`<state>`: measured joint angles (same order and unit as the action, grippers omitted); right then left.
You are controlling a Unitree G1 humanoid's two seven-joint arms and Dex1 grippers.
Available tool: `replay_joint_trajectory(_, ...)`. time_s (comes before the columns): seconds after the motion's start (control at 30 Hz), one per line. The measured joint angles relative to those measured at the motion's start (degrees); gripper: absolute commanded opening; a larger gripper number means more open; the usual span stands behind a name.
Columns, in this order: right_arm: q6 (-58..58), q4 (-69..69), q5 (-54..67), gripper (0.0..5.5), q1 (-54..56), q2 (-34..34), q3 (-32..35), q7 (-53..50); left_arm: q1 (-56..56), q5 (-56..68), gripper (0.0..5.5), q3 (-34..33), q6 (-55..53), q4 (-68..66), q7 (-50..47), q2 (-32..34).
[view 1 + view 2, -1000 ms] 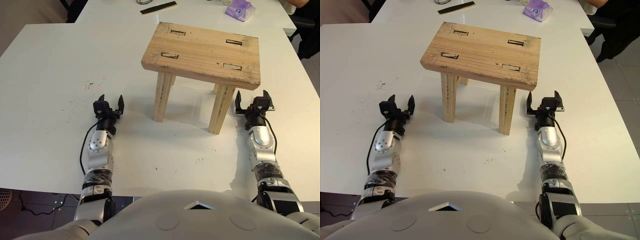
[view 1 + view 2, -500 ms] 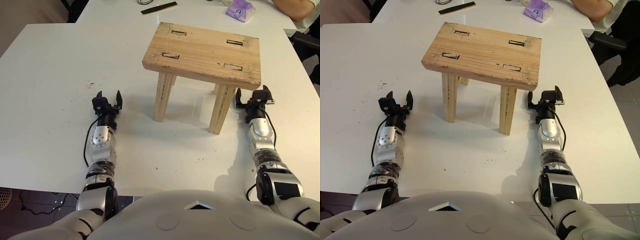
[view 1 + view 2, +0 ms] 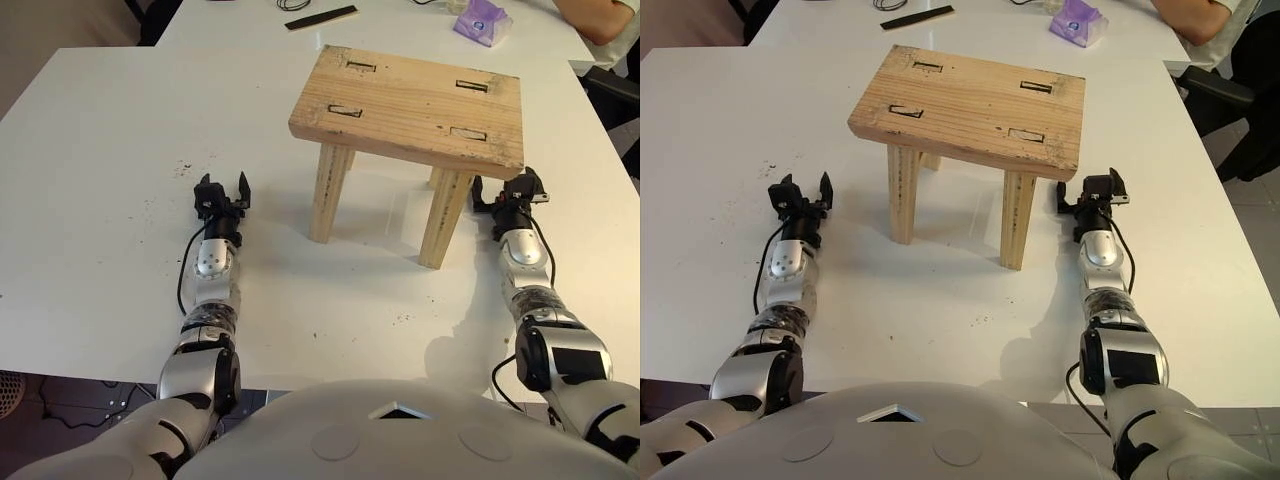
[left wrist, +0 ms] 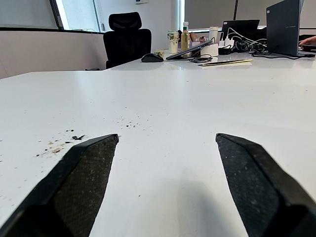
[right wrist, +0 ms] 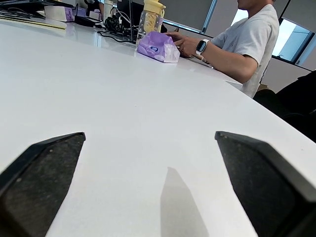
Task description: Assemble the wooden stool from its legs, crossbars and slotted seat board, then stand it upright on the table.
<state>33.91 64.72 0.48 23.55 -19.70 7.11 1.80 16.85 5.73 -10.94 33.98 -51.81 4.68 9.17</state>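
The white table (image 3: pixel 100 150) carries the wooden stool (image 3: pixel 410 105), which stands upright on its legs toward the far right corner, its slotted seat board on top and level. The left gripper (image 3: pixel 224 183) rests low on the tabletop well apart from the stool on its left side, jaws spread wide with nothing between them. The right gripper (image 3: pixel 504 186) sits just beside the stool's near right leg, close to the right edge, jaws likewise open and empty. Beyond the far edge, on an adjoining table, lie a black strip (image 3: pixel 318 16) and a purple packet (image 3: pixel 480 20). Dark specks (image 3: pixel 180 170) dot the tabletop near the left gripper.
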Motion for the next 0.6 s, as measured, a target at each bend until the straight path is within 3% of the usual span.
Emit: replay_joint_trajectory(0.6, 0.22, 3.93, -1.79, 4.84, 1.89, -1.21, -0.79, -1.02, 4.03, -1.0, 3.69, 0.09, 3.3, -7.81, -3.01, -0.19)
